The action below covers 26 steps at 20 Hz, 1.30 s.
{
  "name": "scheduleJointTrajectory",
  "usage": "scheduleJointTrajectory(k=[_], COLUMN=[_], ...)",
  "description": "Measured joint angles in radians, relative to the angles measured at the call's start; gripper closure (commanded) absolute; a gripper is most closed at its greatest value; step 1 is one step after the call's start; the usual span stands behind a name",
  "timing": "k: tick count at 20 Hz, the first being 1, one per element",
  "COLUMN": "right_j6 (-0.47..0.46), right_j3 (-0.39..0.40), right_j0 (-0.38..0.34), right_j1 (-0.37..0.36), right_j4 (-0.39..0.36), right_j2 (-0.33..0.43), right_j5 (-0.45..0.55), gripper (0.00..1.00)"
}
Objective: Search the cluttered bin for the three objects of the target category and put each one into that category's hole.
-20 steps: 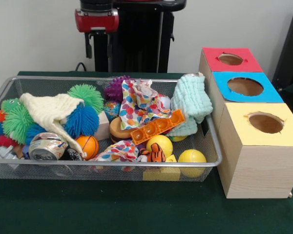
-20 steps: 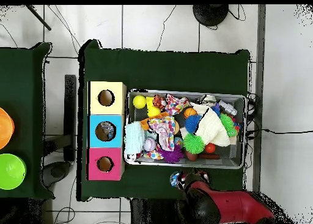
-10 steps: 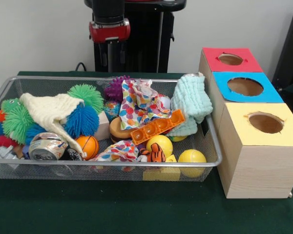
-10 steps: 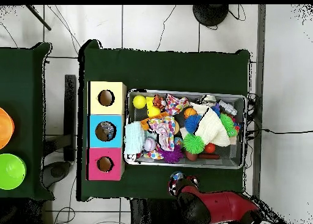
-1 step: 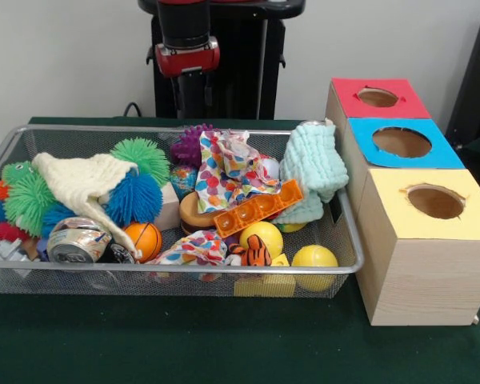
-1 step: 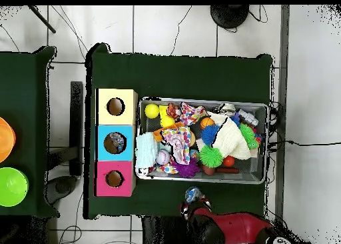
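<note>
Nearest us, we see two yellow balls (image 5: 314, 258) and a small orange ball (image 5: 146, 238) in the wire bin (image 5: 32, 282). The three boxes (image 5: 420, 240) stand beside it. Beyond the bin's far rim hangs our gripper (image 5: 194, 96), well apart from the balls; we cannot tell its opening.

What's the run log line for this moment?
gripper: above bin's far rim, holding nothing seen | boxes: beside bin | sorted: none seen
</note>
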Motion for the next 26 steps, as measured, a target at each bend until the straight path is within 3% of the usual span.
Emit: scheduleJointTrajectory(k=[8, 19, 26], right_j6=[0.000, 0.000, 0.000], right_j3=[-0.017, -0.086, -0.092], right_j0=[0.015, 0.014, -0.003], right_j1=[0.093, 0.193, 0.174], right_j4=[-0.001, -0.001, -0.001], right_j2=[-0.051, -0.070, -0.068], right_j5=[-0.094, -0.117, -0.116], gripper=[0.00, 0.00, 0.00])
